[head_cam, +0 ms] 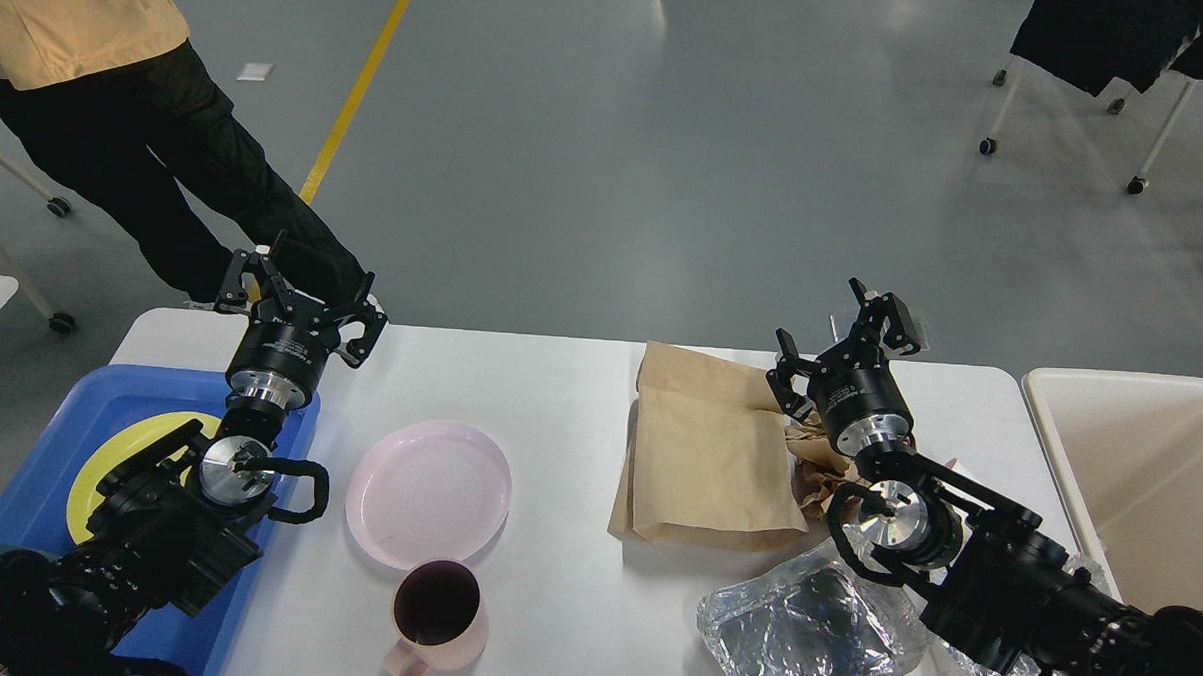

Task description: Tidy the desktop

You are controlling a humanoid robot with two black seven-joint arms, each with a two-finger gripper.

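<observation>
desktop (572,597): white, rounded corners, filled the lower half of the view from 9 to 3 o'clock.
left gripper (301,290): at about 10 o'clock, raised over the desktop's far-left edge, fingers spread, nothing between them.
right gripper (850,332): at about 2 o'clock, up above the far edge near the bag; fingers apart, holding nothing.
tray (31,478): blue, at 8 o'clock on the desktop's left end, partly under the left arm.
yellow plate (123,441): inside the tray, mostly hidden by the left arm.
pink plate (428,492): bare, lay on the desktop just right of the tray, around 7 o'clock of center.
cup (439,613): pink, handled, at 6 o'clock, just below the pink plate (dark inside, contents unclear).
bag (703,452): flat brown paper, right of center, lying on the desktop.
crumpled paper (817,461): brown, touching the bag's right edge, partly behind the right arm.
foil (801,635): crinkled silver container at 5 o'clock, below the bag, partly under the right arm.
bin (1137,477): cream, at 3 o'clock, beside the desktop's right end.
person (119,111): at 11 o'clock, tan jacket, black trousers, standing behind the desktop's far-left corner.
</observation>
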